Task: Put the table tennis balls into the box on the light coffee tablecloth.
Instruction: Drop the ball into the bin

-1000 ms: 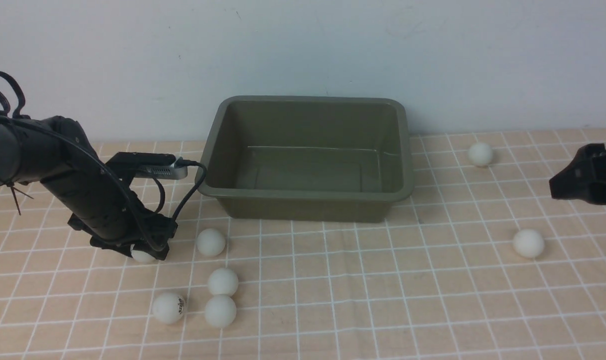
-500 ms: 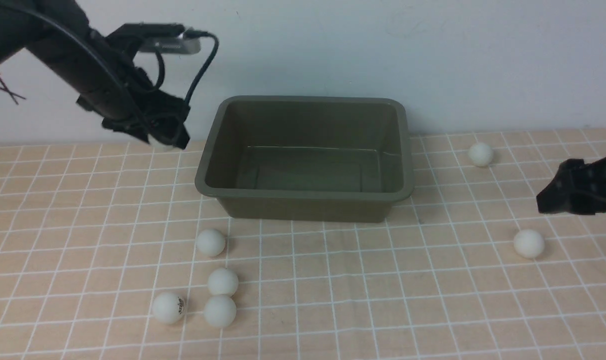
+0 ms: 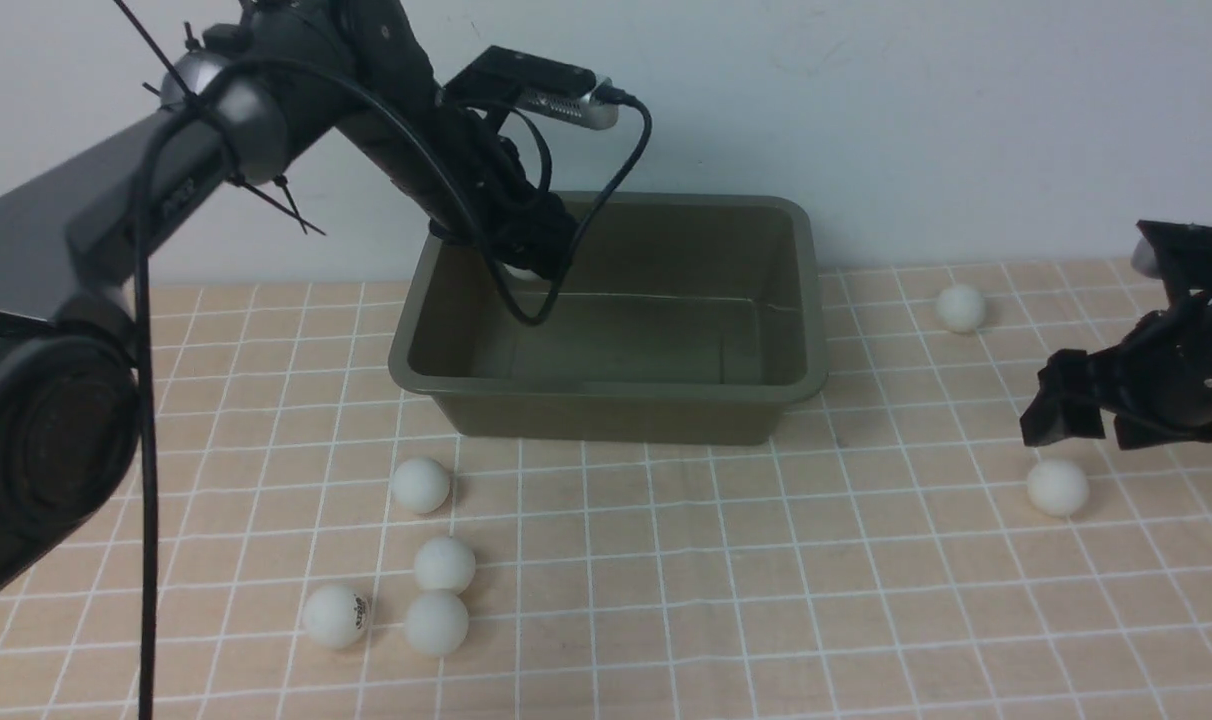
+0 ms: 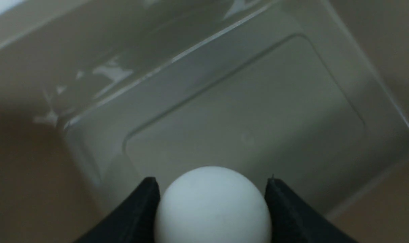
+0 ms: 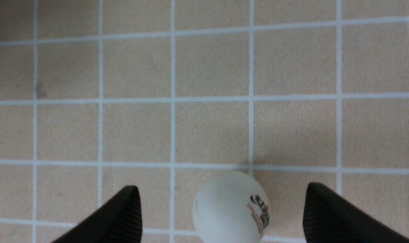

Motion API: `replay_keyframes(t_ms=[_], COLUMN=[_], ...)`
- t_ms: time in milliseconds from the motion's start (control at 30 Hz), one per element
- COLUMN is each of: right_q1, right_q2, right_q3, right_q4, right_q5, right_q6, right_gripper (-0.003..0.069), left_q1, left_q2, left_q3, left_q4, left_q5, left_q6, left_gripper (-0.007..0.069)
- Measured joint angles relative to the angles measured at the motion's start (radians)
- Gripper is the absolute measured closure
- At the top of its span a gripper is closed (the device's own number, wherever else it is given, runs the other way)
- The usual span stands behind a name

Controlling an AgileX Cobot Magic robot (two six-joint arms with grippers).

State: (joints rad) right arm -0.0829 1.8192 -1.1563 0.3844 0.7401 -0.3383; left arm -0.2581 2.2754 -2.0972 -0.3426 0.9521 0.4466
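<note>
The olive-green box (image 3: 606, 385) stands at the back middle of the light coffee tablecloth (image 3: 666, 560). My left gripper (image 3: 526, 262) hangs over the box's left part, shut on a white table tennis ball (image 4: 213, 206), with the bare box floor (image 4: 245, 135) below it. My right gripper (image 3: 1076, 410) is open just above a ball (image 3: 1057, 487) at the right. In the right wrist view that ball (image 5: 230, 207), with a printed logo, lies on the cloth between my spread fingers (image 5: 329, 212). Several more balls lie on the cloth: one at the far right (image 3: 961, 307) and a cluster at the front left (image 3: 436, 575).
A pale wall runs behind the table. My left arm and its cable (image 3: 586, 220) reach across the box's left rim. The left cluster has one ball with a logo (image 3: 336, 615) and others at its right (image 3: 421, 485).
My left gripper has lifted the ball off the cloth at the left and carried it up and right, over the box. My right gripper has moved left and down toward the right ball.
</note>
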Motion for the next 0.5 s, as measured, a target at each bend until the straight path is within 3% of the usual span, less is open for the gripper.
replay_keyframes(t_ms=[300, 500], right_q1=[0.000, 0.000], right_q2=[0.072, 0.103], right_q3=[-0.040, -0.045], right_q4=[-0.004, -0.019], right_q5=[0.022, 0.042], right_q6=[0.002, 0.026], right_gripper=[0.0080, 0.0088], left_q1=[-0.002, -0.002], left_q2=[0.039, 0.033], left_q3=[-0.008, -0.040], left_q4=[0.000, 0.029], left_q5=[-0.042, -0.024], left_q6=[0.004, -0.008], left_gripper=[0.0206, 0.0199])
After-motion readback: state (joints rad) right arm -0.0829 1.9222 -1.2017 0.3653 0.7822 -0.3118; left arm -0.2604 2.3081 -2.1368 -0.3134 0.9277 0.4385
